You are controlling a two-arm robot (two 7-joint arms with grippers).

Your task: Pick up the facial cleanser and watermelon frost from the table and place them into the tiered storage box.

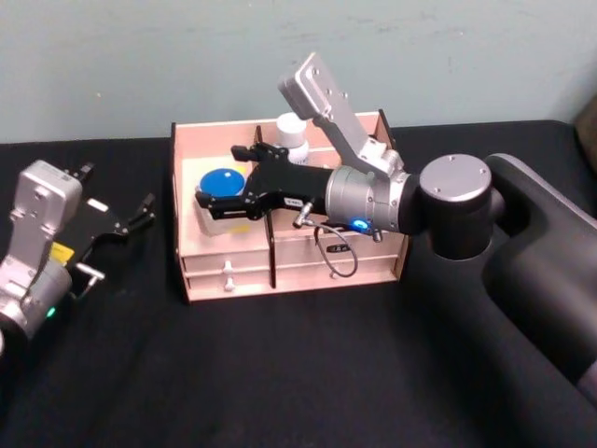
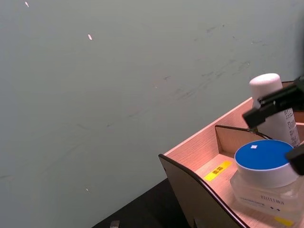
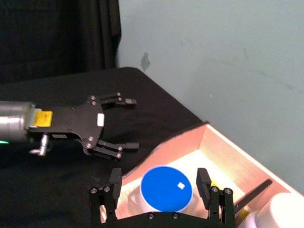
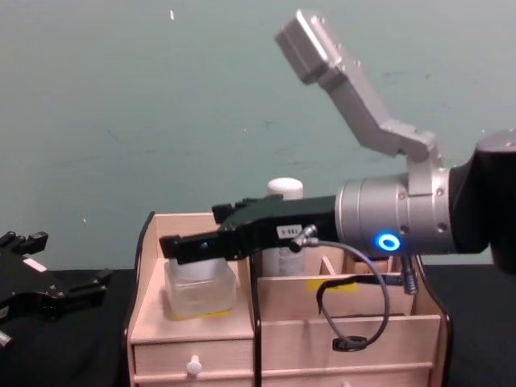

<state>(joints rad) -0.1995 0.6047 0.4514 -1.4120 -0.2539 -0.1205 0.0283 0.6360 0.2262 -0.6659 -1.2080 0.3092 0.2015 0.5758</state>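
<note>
1. While parking at nine o'clock of the box (image 1: pixel 280 271), the left gripper (image 1: pixel 119 224) is hovering over the table, fingers spread, empty.
2. Sitting in the box's left compartment, the jar (image 1: pixel 224 201) is looking rigid, smooth and breakable; its blue lid is offering the surest hold.
3. The right gripper (image 1: pixel 227 186) is hovering over the jar, fingers wide either side of the lid, gripping nothing.
4. The cleanser (image 1: pixel 293 136) is standing at the box's twelve o'clock; the left wrist view is showing its lettering, while the chest view is showing the jar's clear sides.

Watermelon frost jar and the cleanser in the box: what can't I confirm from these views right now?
- Watermelon frost: head view, right gripper covers its sides; finger contact unclear.
- Facial cleanser: chest view, the right gripper hides its body and footing.
- Tiered storage box: left wrist view, cut off by the frame edge.
- Left gripper: open, on the box's left.
</note>
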